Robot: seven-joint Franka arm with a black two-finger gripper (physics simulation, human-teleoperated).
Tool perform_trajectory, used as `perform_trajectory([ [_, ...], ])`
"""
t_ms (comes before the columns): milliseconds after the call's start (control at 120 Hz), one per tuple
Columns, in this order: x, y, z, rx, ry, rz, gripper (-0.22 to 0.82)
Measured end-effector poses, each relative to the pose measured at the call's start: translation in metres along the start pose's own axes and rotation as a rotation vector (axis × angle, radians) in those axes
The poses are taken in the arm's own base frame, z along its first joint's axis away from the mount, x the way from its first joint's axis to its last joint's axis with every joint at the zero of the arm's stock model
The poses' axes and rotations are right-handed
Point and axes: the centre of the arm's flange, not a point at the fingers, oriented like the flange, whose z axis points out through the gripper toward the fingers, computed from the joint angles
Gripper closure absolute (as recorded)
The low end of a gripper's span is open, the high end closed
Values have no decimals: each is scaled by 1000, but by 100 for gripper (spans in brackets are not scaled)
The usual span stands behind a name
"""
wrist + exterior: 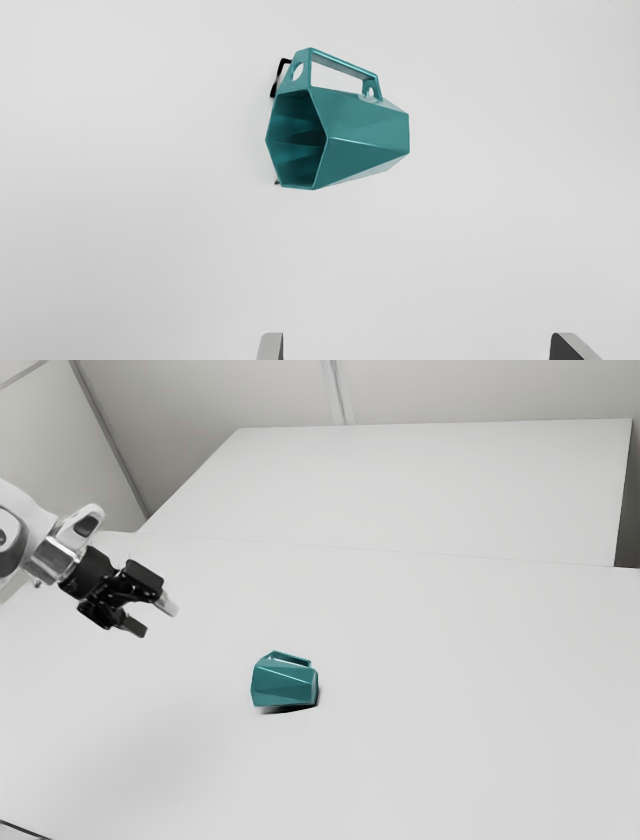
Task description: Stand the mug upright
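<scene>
The gripper [154, 618] is held raised over the white table [430, 710], at the end of the arm [35, 545], which reaches in from the exterior view's left. Its 2 fingers [271, 347] are spread wide apart, with nothing held between them; whether they are opened to their full limit cannot be told.

The teal mug [284, 685] is laid on its side on the table, lower than the gripper and well apart from it, toward the exterior view's right. No contact is made between the mug and either of the 2 fingers. In the wrist view, the mug is seen out beyond the fingertips, and its faceted body is narrowed from the open mouth [297, 145] toward the base. The hollow inside can be seen through the mouth. The angular handle [344, 64] is set along the side of the mug turned away from the fingertips, and 1 round hole is seen near each of its 2 ends. Dark shadow is cast beside the mug. A pale wall [480, 390] is seen beyond the table, far from the gripper.
</scene>
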Motion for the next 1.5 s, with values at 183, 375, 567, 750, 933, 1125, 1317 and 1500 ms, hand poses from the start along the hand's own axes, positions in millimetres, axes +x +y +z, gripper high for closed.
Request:
perform_trajectory([
  [183,-8,-30,30,-105,-22,-64,3],
  [375,-10,-44,64,-181,-40,-87,4],
  [567,-4,-63,97,-236,-58,-108,5],
  [750,2,-73,118,-292,-46,-102,6],
  [933,6,-78,141,-328,-45,-76,6],
  [1125,14,-79,161,-333,-42,-30,7],
  [1317,27,-78,173,-330,-36,24,7],
  [1500,32,-76,188,-338,-43,54,7],
])
